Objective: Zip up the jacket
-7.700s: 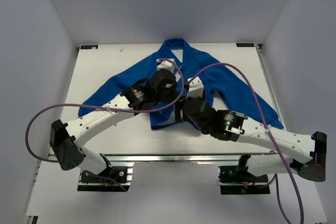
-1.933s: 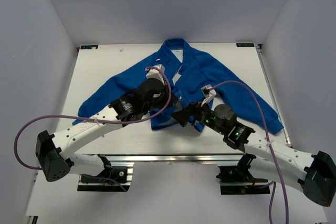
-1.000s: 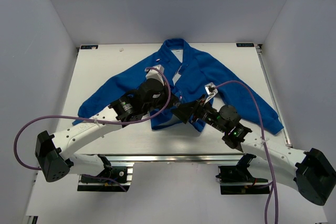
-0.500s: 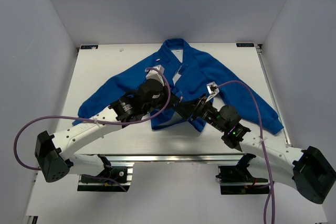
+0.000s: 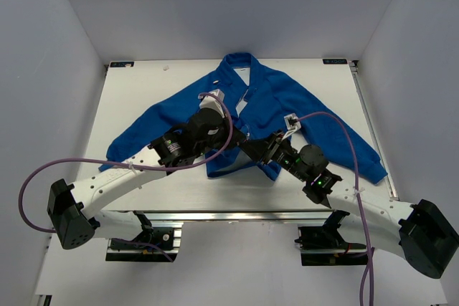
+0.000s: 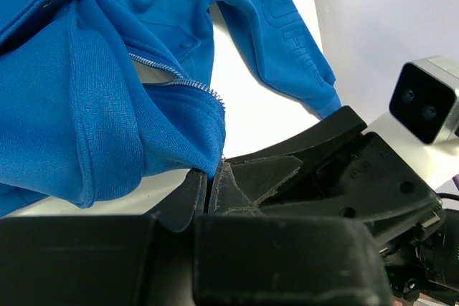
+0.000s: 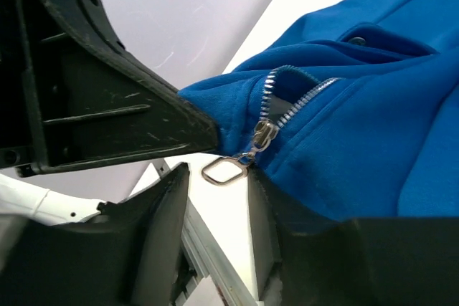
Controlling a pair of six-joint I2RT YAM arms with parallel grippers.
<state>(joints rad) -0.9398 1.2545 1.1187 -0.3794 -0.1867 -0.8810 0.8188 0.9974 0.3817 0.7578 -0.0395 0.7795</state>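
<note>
The bright-blue jacket (image 5: 272,98) lies spread on the white table, collar at the back. My left gripper (image 5: 239,134) is shut on the jacket's bottom hem corner (image 6: 204,155) beside the zipper teeth (image 6: 179,80). My right gripper (image 7: 215,180) is open, its fingers (image 7: 161,213) either side of the silver zipper pull ring (image 7: 224,170), which hangs from the slider (image 7: 262,134) at the bottom of the zipper. In the top view the right gripper (image 5: 252,148) sits at the hem, close to the left gripper.
The white table (image 5: 136,91) has a metal rail along its near edge (image 5: 237,214). Purple cables (image 5: 43,170) loop beside both arms. Enclosure walls stand on the left, right and back. The jacket's sleeves (image 5: 143,127) spread towards both sides.
My right gripper has turned and partly closed at the jacket's bottom hem and now straddles the zipper pull. My left gripper has stayed clamped on the hem.
</note>
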